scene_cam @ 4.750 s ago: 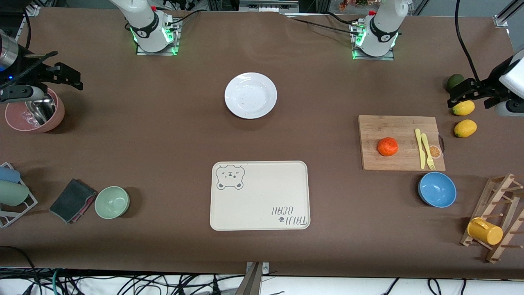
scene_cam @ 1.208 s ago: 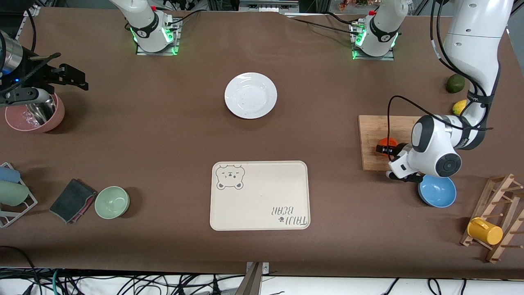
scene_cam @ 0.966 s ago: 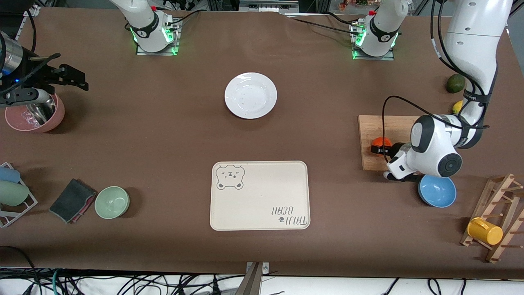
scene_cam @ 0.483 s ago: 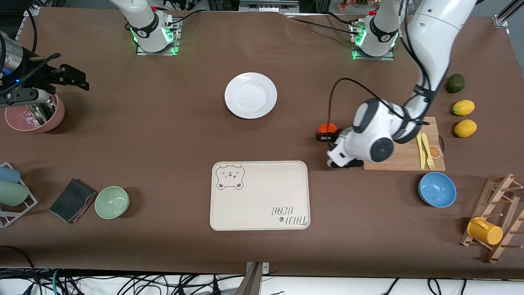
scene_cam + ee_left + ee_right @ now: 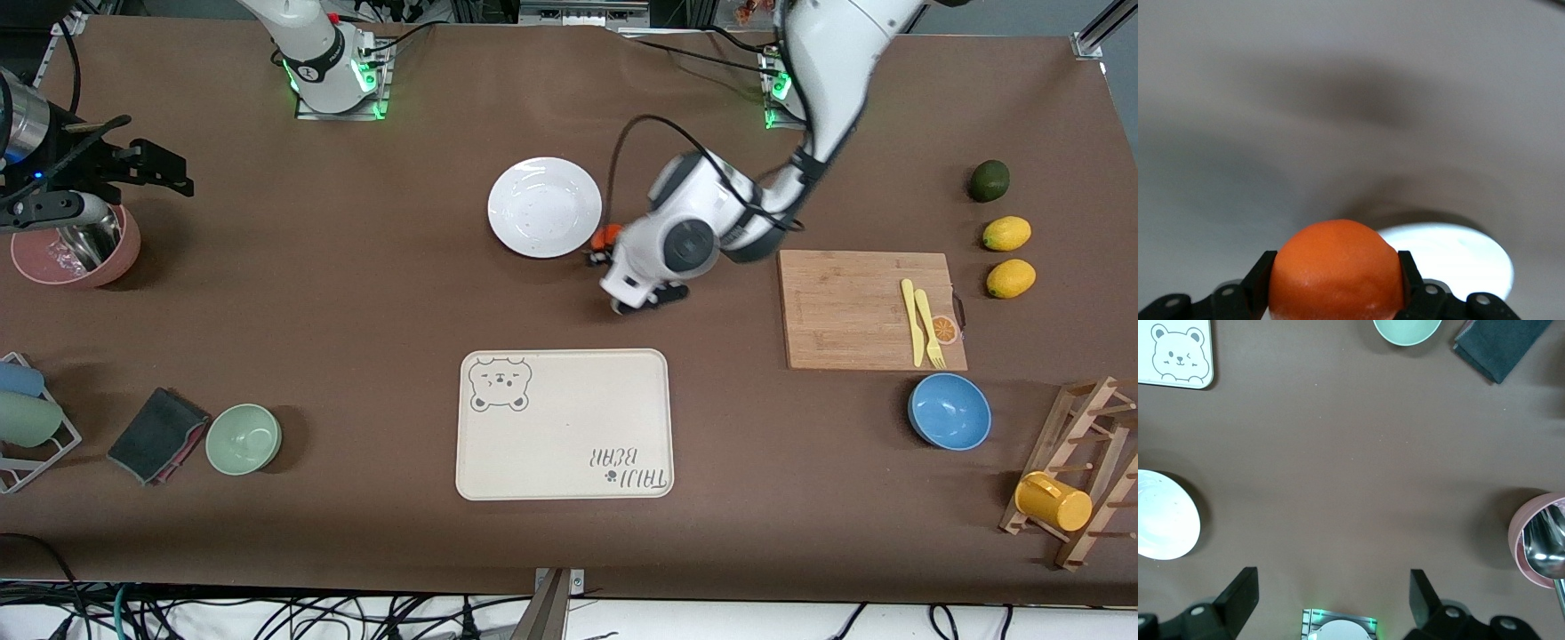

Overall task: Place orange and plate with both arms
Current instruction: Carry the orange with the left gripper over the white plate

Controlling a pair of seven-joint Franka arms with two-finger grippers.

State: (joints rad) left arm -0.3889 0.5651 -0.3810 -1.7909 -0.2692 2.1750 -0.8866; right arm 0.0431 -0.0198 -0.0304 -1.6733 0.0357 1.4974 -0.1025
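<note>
My left gripper [image 5: 601,245]: clamped on the orange [image 5: 1336,272], in the air just beside the plate's rim | plate [image 5: 544,207]: flat on the table, between the arm bases and the bear tray [image 5: 564,423] | my right gripper [image 5: 1333,590]: fingers spread wide, holding nothing, waiting high over bare table to one side of the pink bowl [image 5: 75,244], well apart from the plate

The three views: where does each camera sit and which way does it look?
Front view: high across the table, facing both bases; left hand carries the orange beside the plate.
Left wrist view: on the left wrist, looking past its fingers at orange and plate.
Right wrist view: looking down between open fingers.
All three share the plate.
</note>
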